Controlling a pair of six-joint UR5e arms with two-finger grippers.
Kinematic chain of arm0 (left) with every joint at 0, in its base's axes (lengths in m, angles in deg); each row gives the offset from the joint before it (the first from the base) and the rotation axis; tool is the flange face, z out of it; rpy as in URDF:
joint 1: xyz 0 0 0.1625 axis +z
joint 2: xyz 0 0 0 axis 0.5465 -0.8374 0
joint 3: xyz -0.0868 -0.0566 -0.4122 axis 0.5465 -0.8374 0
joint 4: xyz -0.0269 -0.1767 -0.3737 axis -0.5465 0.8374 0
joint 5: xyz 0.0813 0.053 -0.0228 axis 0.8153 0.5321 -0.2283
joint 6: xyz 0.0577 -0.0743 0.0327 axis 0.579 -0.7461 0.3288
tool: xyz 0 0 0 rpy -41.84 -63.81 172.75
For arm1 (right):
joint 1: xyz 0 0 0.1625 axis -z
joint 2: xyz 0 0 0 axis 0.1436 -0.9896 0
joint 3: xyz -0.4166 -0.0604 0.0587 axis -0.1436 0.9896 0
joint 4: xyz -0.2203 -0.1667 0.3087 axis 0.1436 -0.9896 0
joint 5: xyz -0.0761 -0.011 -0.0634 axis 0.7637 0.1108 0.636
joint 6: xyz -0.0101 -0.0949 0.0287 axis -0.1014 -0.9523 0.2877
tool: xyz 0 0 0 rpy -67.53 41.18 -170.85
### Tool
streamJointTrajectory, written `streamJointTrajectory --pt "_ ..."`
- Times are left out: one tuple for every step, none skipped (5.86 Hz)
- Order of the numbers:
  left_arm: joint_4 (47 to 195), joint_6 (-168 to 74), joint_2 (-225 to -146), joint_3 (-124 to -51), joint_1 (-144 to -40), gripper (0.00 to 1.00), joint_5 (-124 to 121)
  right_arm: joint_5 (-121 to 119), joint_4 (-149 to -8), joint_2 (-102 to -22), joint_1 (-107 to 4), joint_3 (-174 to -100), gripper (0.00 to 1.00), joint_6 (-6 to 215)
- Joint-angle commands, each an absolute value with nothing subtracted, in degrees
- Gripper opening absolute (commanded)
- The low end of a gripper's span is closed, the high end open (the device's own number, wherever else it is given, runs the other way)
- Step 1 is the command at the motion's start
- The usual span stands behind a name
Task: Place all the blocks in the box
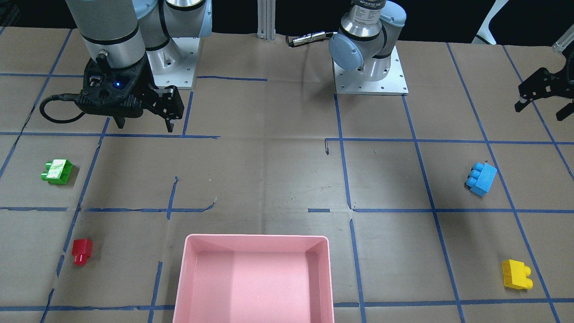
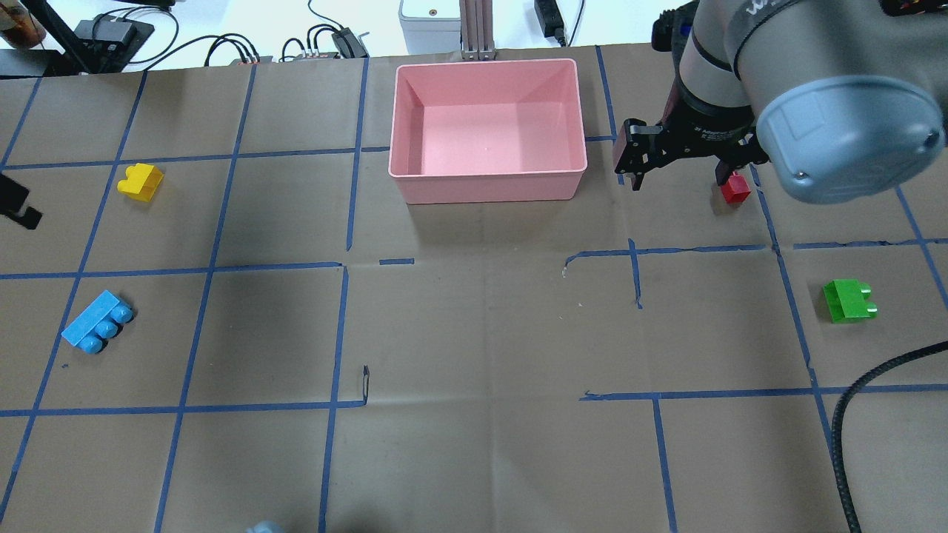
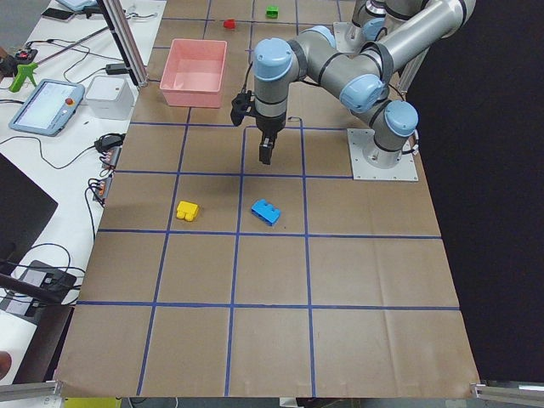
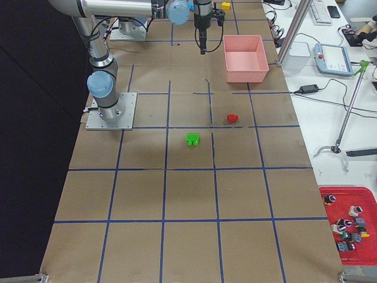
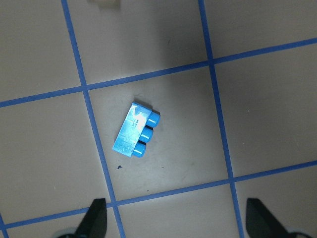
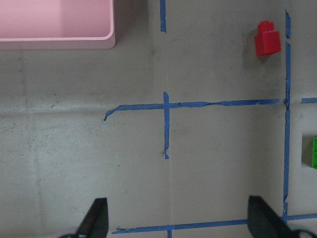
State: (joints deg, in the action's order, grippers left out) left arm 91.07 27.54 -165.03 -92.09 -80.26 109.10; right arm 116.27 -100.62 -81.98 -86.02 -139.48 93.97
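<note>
One blue block [image 5: 134,135] lies diagonally just ahead of our left fingers [image 5: 97,218], spread apart; our right fingers [image 6: 97,218], also apart, are far off.

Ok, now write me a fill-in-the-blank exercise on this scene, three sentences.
1. The pink box stands ____, with nothing inside.
2. The block centred in the left wrist view is coloured ____.
3. The red block and the green block lie on the robot's ____ side.
Missing words: empty; blue; right.
</note>
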Motion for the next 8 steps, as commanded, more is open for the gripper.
streamJointTrajectory --pt "89.6 45.2 -165.2 -95.6 -79.4 0.99 108.9 115.8 -101.2 -81.8 -83.7 -139.8 1.0 90.2" --pt "86.9 54.2 -165.6 -97.4 -79.4 0.98 108.9 115.8 -102.0 -81.9 -78.4 -140.6 1.0 80.9" --pt "82.3 62.5 -167.5 -99.3 -79.1 0.98 109.1 115.5 -101.9 -81.6 -70.9 -141.9 1.0 73.1" --pt "76.5 62.4 -171.1 -101.2 -78.7 0.98 109.2 115.3 -101.9 -81.7 -65.5 -143.3 1.0 68.6" --pt "69.9 61.4 -175.7 -103.0 -78.7 0.98 109.1 115.4 -103.8 -81.4 -61.9 -144.5 0.99 62.6" --pt "61.6 59.8 -180.0 -105.7 -78.5 0.97 108.9 115.3 -108.4 -80.8 -58.2 -147.1 0.99 57.0" --pt "55.1 54.0 -182.6 -108.1 -78.6 0.95 107.2 115.2 -115.9 -80.6 -56.2 -152.6 0.99 55.2" --pt "54.0 53.6 -183.2 -109.5 -78.6 0.95 106.2 115.6 -122.9 -80.7 -53.4 -158.1 1.0 51.7"
